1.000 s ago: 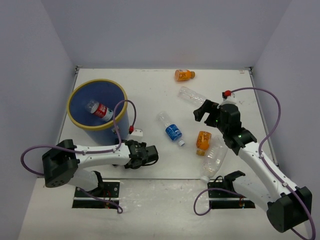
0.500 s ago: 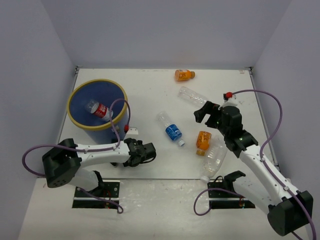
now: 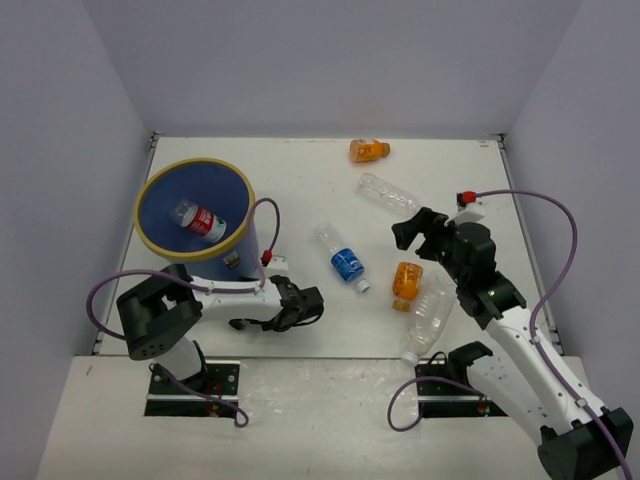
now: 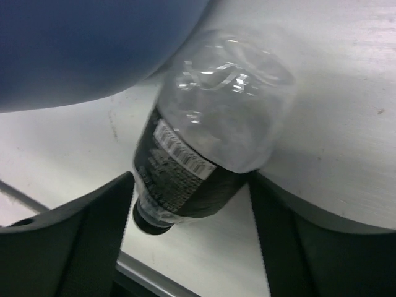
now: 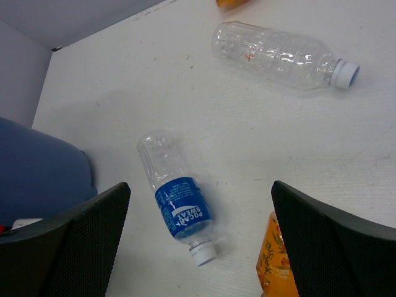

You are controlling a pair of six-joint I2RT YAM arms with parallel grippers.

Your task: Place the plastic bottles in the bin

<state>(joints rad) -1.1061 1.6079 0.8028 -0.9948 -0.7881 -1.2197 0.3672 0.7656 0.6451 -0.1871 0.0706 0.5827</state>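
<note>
Left hand [image 4: 189,179] is closing around a dark-labelled bottle [image 4: 210,136] beside the bin [image 3: 140,205]; right hand [image 3: 420,228] is spread wide above the tabletop [image 3: 300,180].

The left hand's fingers straddle the clear bottle, low at the tabletop's near edge, with the blue bin wall just beside it and little room there. Around the right hand lie a plain clear bottle [image 3: 385,190], an orange bottle [image 3: 406,280], a larger clear bottle [image 3: 430,315] and a blue-labelled bottle [image 5: 179,207], with open white surface between them. A second orange bottle [image 3: 369,150] lies near the far edge. Pale walls [image 3: 320,70] close three sides. A red-labelled bottle [image 3: 200,220] lies inside the yellow-rimmed bin.
</note>
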